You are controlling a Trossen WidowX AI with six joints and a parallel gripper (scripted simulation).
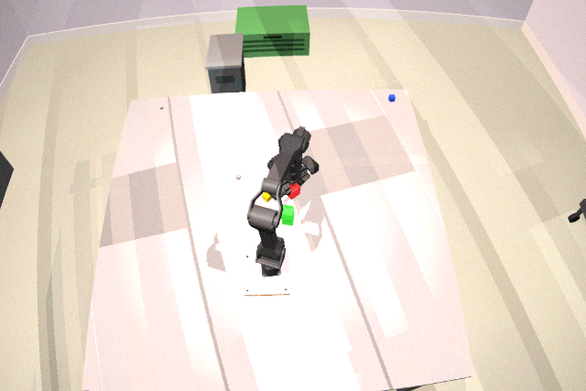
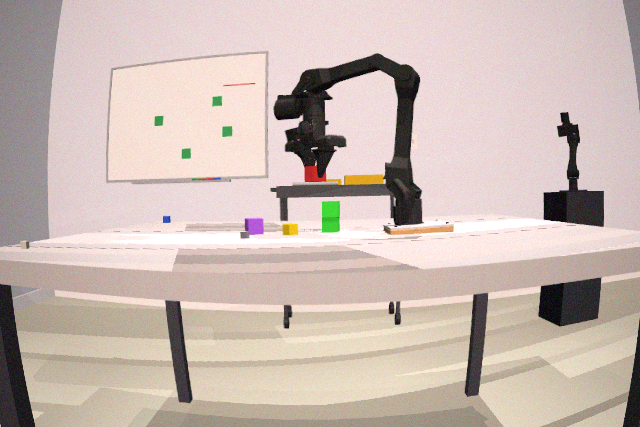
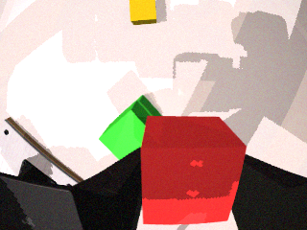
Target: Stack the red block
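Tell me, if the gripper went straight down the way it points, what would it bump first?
Probably the green tower. The gripper, shut on the red block, points downward, and in the wrist view the tower's top sits just beside and below the block. It looks slightly off-centre, so it might clip an edge or reach the table.

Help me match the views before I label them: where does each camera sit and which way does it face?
Top: high overhead, tilted down at the table; whole arm shows.
Exterior: low, off the table's edge, facing the wall and whiteboard; whole arm shows.
Wrist: on the arm, looking down past the pincer; only its dark fingers show.
Shared: all three show the red block held above the green tower, plus the yellow block.
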